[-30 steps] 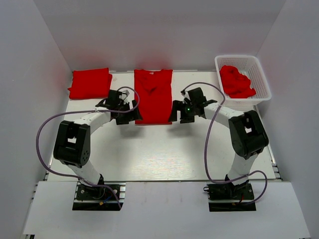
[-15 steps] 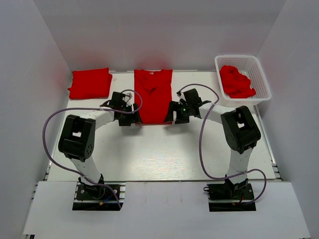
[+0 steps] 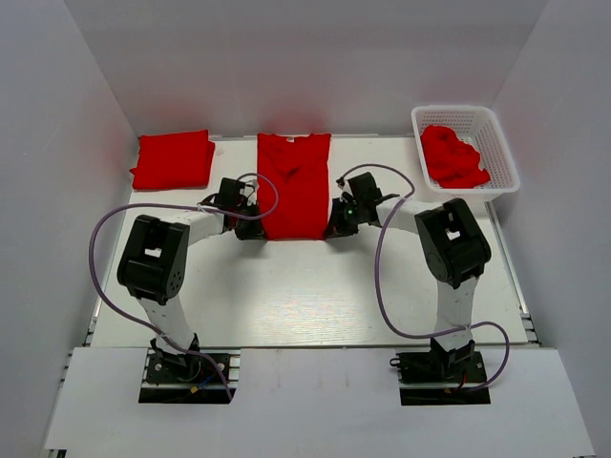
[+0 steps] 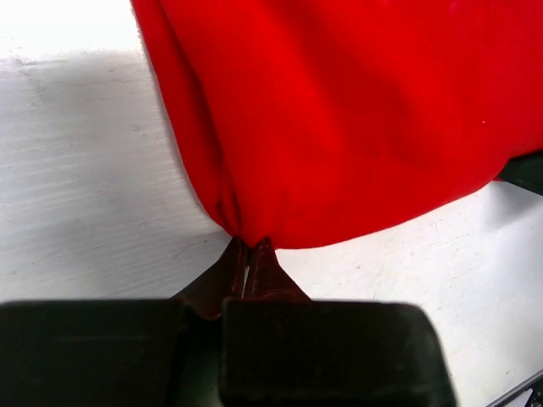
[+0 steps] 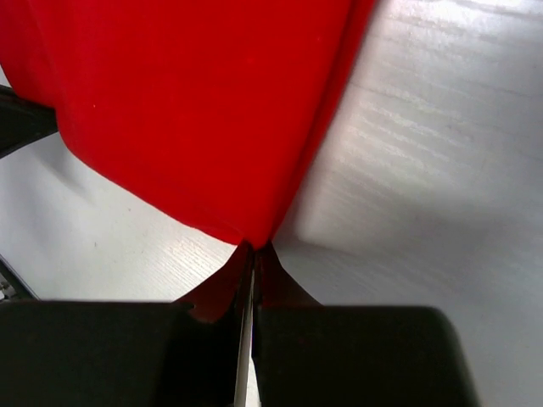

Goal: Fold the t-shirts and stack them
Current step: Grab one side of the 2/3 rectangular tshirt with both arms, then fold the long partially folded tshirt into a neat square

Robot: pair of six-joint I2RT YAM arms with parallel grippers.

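t-shirt (image 3: 294, 186): folded into a long strip, lying mid-desk (image 3: 286, 296) | left fingers (image 4: 265, 270): pinched together on its near-left corner | right fingers (image 5: 276, 287): pinched together on its near-right corner | cloth stretches away from both fingertips

The gripper (image 5: 253, 248) has its two fingers (image 5: 222, 288) pressed together, with only a thin slit between them, and their tips pinch the lowest corner of the red shirt (image 5: 187, 110). From the jaws the shirt fans out ahead and to the left, smooth, its right edge running straight ahead. White table (image 5: 424, 170) lies on both sides of the jaws, shaded just right of that edge. A dark part (image 5: 21, 123) pokes out far left of the jaws, under the shirt's left edge.
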